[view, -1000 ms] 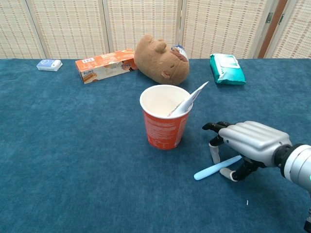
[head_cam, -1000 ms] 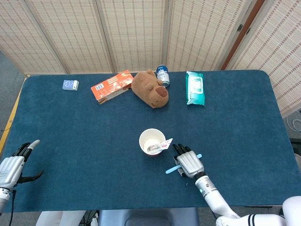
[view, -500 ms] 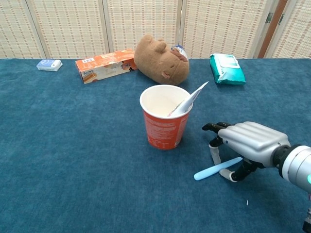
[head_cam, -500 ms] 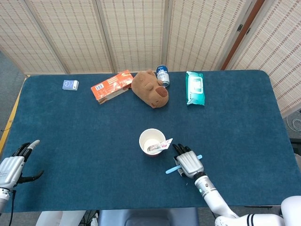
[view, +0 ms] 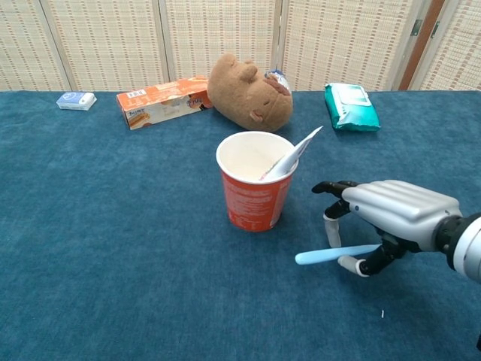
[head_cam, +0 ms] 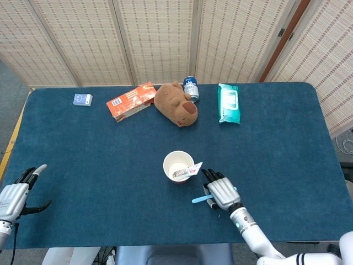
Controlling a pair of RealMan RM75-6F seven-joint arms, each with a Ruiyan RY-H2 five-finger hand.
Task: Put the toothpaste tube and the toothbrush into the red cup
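The red cup stands upright near the middle of the blue table, and the toothpaste tube leans inside it, its flat end sticking out over the right rim. Just right of the cup, the right hand hovers palm down, fingers curled, and pinches the light blue toothbrush between thumb and fingers; the brush lies roughly level, its free end pointing left toward the cup's base, and in the chest view it seems lifted just clear of the cloth. The left hand rests at the near left edge, well apart from everything, fingers loosely spread and holding nothing. Along the far side sit a small blue box, an orange carton, a brown plush toy with a can just behind it, and a teal wipes pack.
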